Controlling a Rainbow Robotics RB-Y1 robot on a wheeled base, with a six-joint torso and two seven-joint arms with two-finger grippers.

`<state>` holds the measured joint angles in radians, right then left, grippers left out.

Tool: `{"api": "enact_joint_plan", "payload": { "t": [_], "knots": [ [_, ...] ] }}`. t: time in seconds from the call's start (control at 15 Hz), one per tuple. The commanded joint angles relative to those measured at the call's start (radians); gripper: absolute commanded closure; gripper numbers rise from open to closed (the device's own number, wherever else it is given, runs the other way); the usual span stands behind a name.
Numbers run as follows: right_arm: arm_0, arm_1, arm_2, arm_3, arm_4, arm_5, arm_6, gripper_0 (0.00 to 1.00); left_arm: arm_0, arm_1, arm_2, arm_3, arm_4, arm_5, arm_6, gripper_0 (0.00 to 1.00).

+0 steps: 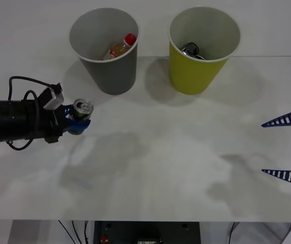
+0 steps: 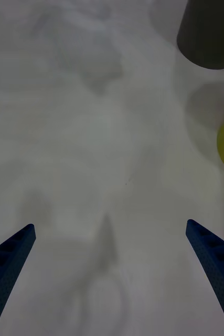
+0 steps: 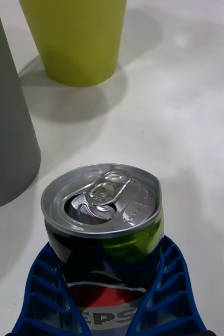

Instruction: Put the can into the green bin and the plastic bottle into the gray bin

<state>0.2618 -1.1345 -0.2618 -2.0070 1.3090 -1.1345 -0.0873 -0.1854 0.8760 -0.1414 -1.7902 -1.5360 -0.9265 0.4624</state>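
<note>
At left of the front view, the left gripper (image 1: 77, 123) clasps an upright can (image 1: 82, 109) below the gray bin (image 1: 104, 48), which holds the bottle (image 1: 122, 47). The right gripper (image 1: 286, 148) waits open at right, below the green bin (image 1: 202, 48).

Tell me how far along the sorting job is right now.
Mostly done. A plastic bottle already lies in the gray bin, and one can sits in the green bin. In hand: the left gripper is shut on another can, upright near the gray bin. Left: carry that can to the green bin. The right gripper waits open at the table's right.
</note>
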Motion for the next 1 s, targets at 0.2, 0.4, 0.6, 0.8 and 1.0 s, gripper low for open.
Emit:
{"api": "enact_joint_plan", "payload": {
  "t": [0.2, 0.4, 0.6, 0.8, 1.0],
  "knots": [
    [0.0, 0.0, 0.0, 0.0, 0.0, 0.0, 0.0, 0.0, -0.068, -0.003, 0.008, -0.236, -0.247, -0.133, 0.394, 1.0],
    [0.0, 0.0, 0.0, 0.0, 0.0, 0.0, 0.0, 0.0, -0.169, -0.04, 0.008, -0.327, -0.339, -0.264, 0.613, 1.0],
    [0.0, 0.0, 0.0, 0.0, 0.0, 0.0, 0.0, 0.0, -0.267, -0.101, 0.008, -0.367, -0.411, -0.391, 0.754, 1.0],
    [0.0, 0.0, 0.0, 0.0, 0.0, 0.0, 0.0, 0.0, -0.388, -0.155, 0.008, -0.357, -0.455, -0.512, 0.826, 1.0],
    [0.0, 0.0, 0.0, 0.0, 0.0, 0.0, 0.0, 0.0, -0.534, -0.227, 0.008, -0.273, -0.48, -0.643, 0.837, 1.0]
  ]
}}
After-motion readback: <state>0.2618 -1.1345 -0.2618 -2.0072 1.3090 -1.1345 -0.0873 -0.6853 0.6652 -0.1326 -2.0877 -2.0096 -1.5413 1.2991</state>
